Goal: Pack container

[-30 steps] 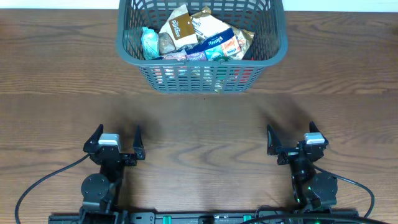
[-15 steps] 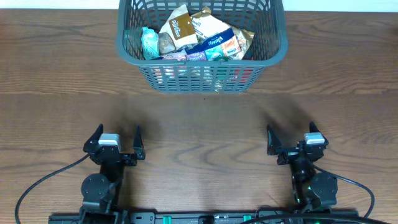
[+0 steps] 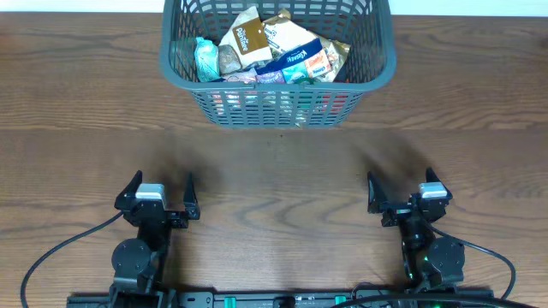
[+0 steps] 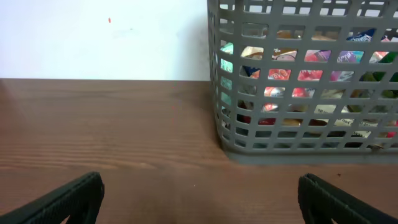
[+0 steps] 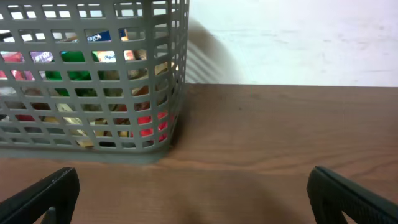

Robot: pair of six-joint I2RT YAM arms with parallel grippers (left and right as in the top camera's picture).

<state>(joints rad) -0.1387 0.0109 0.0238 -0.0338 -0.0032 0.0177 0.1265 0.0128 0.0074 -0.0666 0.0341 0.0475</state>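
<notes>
Overhead, left gripper (image 3: 161, 181): parked low at the near side of the bench (image 3: 274, 162), both fingers spread wide, nothing between them.
Left cable (image 3: 51, 252): black, looping away behind that gripper and off to its left.
Container (image 3: 257, 107): there it is, the big grey lattice basket, flat on the bench, well ahead of both grippers; forward and to the right of the left gripper, forward and to the left of the right one.
Container load: heaped with packets. A teal wrapper (image 3: 205, 60) lies on the left gripper's side, a brown pouch (image 3: 247, 38) stands up in the middle, and a blue packet (image 3: 291, 58) lies just beside it toward the right gripper.
Right gripper (image 3: 401, 180): mirrors its partner, fingers wide apart and empty, well short of the container.
Right cable (image 3: 501, 261): black, curling behind and to the right of that gripper.
Left wrist view: left gripper (image 4: 200, 186) with black fingertips far apart at the bottom corners, bare bench between them; container (image 4: 280, 149) ahead and to the right, colourful packets showing through the slats, white wall (image 4: 93, 37) beyond.
Right wrist view: right gripper (image 5: 193, 180) just as wide and holding nothing; container (image 5: 93, 152) ahead and to the left, red and green wrappers visible through the lattice.
</notes>
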